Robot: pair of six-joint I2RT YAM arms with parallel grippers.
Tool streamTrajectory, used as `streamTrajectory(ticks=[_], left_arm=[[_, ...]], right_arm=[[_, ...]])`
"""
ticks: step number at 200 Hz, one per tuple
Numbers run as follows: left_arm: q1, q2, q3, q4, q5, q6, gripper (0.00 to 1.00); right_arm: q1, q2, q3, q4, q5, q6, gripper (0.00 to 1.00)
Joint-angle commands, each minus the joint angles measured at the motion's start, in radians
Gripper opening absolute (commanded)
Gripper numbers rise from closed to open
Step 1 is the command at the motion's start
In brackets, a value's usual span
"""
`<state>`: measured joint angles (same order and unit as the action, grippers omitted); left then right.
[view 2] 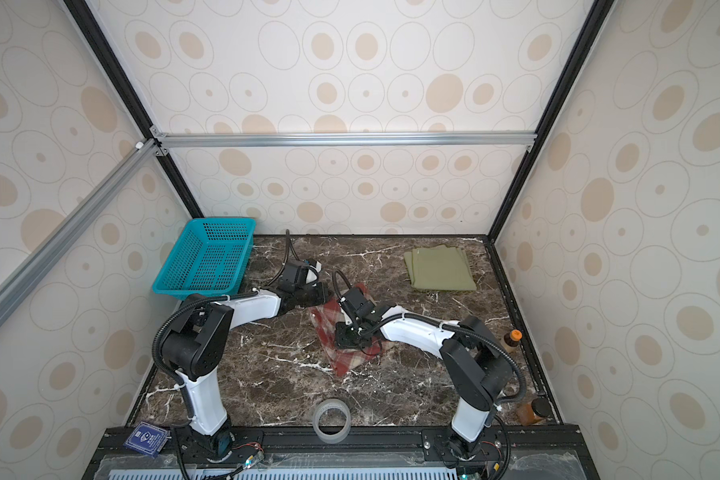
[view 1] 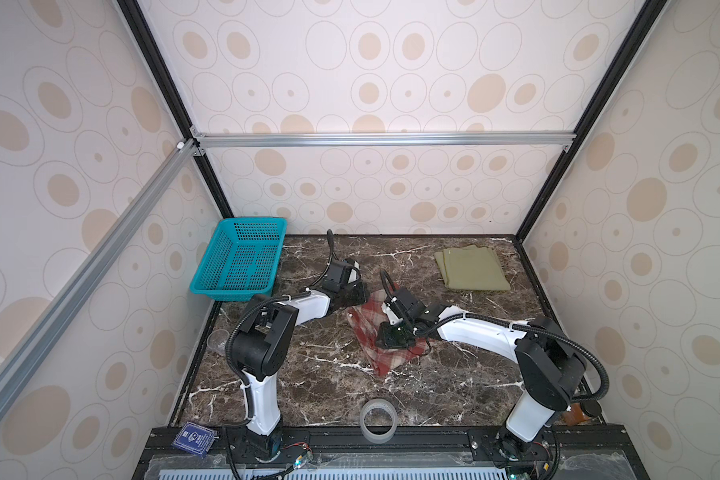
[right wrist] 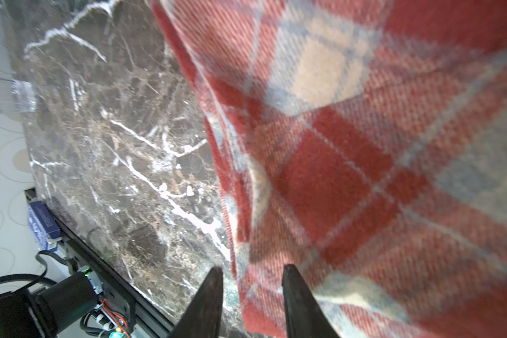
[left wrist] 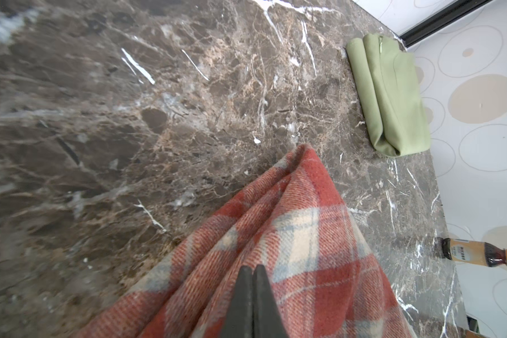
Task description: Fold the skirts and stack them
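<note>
Plaid skirt (view 1: 385, 359) lies rumpled and partly folded at the centre of the table (view 1: 316, 386), between the two arms. Green skirt (view 1: 472, 268) lies folded flat at the far right corner, well apart from the plaid skirt, with neither gripper touching it. Left gripper (left wrist: 253, 267) sits low at the plaid skirt's far left edge, jaws pressed together; the wrist view does not show whether any cloth is caught between them. Right gripper (right wrist: 251, 267) is down over the plaid skirt's middle, jaws spread, with a cloth edge running between the fingers (right wrist: 210, 292) and not pinched. Basket (view 1: 250, 222) stands at the far left. Tape roll (view 1: 377, 419) sits at the near edge.
</note>
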<state>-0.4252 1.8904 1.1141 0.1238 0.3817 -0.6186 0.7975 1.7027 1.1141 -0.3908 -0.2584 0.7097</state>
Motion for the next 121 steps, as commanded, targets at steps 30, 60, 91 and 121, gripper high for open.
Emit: streamTrajectory(ticks=[30, 60, 91, 121], left_arm=[[0.004, -0.062, -0.027, -0.015, -0.027, 0.036, 0.02], [0.004, -0.040, -0.048, -0.008, -0.041, 0.031, 0.02], [0.007, -0.003, -0.045, -0.009, -0.070, 0.023, 0.01], [0.011, 0.035, -0.033, -0.012, -0.079, 0.022, 0.00]], right_arm=[[-0.021, 0.018, 0.007, 0.033, 0.020, 0.031, 0.26], [-0.022, 0.062, 0.029, 0.031, 0.024, 0.017, 0.18], [-0.011, 0.078, 0.019, 0.015, 0.020, -0.009, 0.13], [0.005, 0.086, 0.005, 0.004, 0.008, -0.033, 0.11]])
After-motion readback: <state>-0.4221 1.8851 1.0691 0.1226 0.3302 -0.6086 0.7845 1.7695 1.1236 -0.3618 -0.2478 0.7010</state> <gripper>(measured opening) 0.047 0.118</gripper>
